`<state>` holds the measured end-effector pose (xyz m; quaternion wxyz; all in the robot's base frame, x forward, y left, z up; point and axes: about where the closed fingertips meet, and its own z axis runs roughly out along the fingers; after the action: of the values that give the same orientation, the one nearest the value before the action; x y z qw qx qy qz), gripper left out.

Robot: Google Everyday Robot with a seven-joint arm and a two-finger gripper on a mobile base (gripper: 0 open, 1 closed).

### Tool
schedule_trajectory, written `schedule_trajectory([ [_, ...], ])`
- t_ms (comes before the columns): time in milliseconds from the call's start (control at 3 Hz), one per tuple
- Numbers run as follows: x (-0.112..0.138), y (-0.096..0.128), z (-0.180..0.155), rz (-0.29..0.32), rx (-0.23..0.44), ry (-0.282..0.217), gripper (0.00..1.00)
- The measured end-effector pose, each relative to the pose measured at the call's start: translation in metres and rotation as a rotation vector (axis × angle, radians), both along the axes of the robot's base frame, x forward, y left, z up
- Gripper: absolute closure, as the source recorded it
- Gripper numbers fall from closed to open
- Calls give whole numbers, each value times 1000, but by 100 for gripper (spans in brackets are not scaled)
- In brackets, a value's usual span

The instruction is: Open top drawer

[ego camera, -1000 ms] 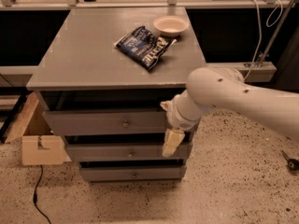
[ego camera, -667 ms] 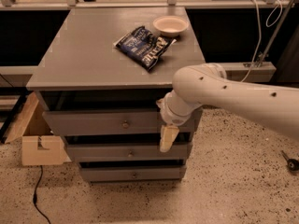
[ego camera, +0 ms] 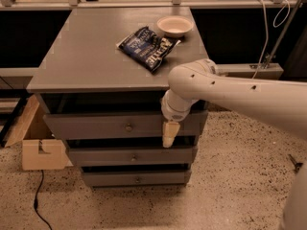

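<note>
Camera view.
- My hand [ego camera: 170,134]: points down in front of the top drawer [ego camera: 96,126], right of its knob [ego camera: 128,127]. I cannot tell whether it is open or closed.
- Worktop [ego camera: 86,56]: dark blue snack bag [ego camera: 148,48], white lettering unreadable; pale bowl [ego camera: 175,26] just beside it.
- Change: hand shifted slightly left, toward the knob; top drawer unmoved.

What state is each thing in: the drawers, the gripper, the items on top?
top drawer: looks shut, knob untouched.
middle drawer: shut.
bottom drawer: shut.
gripper: hanging before the top drawer's front, right of the knob.
snack bag: lying flat on the cabinet top.
bowl: upright, looks empty.
</note>
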<state>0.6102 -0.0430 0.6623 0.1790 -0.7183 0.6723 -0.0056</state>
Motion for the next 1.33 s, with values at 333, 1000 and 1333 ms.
schedule_trajectory([
  [333, 6, -4, -15, -21, -3, 25, 19],
  [1000, -9, -16, -24, -70, 11, 51, 65],
  [1333, -8, -16, -17, -70, 12, 51, 89],
])
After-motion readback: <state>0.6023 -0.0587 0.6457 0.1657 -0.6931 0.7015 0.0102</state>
